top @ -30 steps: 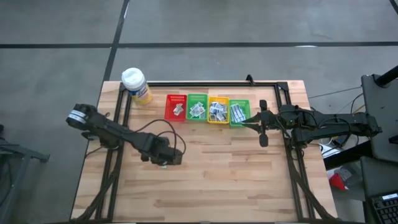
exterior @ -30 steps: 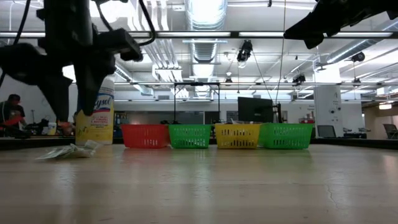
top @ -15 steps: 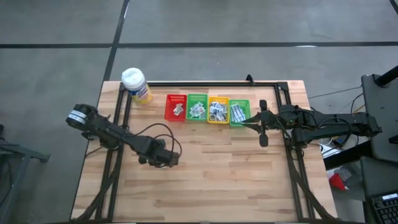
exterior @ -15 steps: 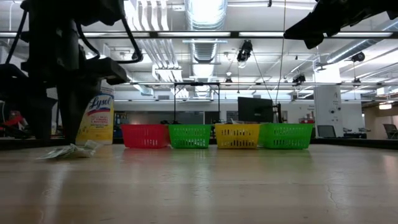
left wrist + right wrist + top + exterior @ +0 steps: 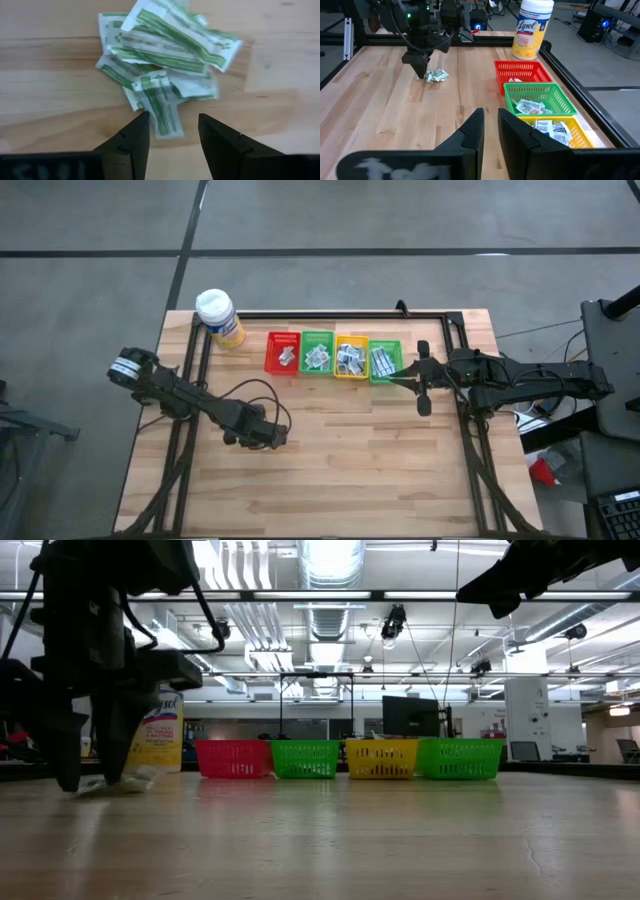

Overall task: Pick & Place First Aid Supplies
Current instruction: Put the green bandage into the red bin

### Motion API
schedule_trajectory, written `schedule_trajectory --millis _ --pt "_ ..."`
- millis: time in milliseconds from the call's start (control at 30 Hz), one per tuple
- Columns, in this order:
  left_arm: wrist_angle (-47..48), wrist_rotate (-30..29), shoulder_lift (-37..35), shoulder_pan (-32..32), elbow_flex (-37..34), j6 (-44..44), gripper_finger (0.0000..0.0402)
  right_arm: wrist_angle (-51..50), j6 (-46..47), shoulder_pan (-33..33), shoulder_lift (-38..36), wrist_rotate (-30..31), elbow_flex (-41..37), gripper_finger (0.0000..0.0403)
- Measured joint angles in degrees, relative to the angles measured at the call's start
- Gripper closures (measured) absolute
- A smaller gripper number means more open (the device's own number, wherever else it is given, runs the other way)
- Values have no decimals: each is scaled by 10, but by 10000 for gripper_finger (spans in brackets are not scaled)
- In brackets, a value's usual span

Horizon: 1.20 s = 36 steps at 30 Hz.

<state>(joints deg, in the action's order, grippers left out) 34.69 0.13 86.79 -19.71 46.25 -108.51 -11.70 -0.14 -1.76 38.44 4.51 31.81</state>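
- A loose pile of packets (image 5: 165, 65), white with green stripes, lies overlapping and flat on the wood at about 8 o'clock from the table's middle.
- More packets (image 5: 318, 359) lie jumbled in the basket row at 12 o'clock.

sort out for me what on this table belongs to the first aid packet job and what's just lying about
Part of the job:
- pile of green-print packets on the wood
- left gripper, open, low at the pile
- red basket, left green basket, yellow basket, right green basket, holding packets

Just lying about:
- yellow wipes bottle, back left corner
- right gripper, waiting by the right green basket
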Motion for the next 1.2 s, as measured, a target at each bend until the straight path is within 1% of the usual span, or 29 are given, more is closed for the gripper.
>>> schedule_trajectory --millis 233,633,1200 --pt "4 23 41 -2 1 4 241 0 0 0 0 0 0 351" --pt "11 22 41 -2 2 5 260 0 0 0 0 0 0 351" --pt "12 21 30 -4 1 17 326 0 1 0 0 0 0 351"
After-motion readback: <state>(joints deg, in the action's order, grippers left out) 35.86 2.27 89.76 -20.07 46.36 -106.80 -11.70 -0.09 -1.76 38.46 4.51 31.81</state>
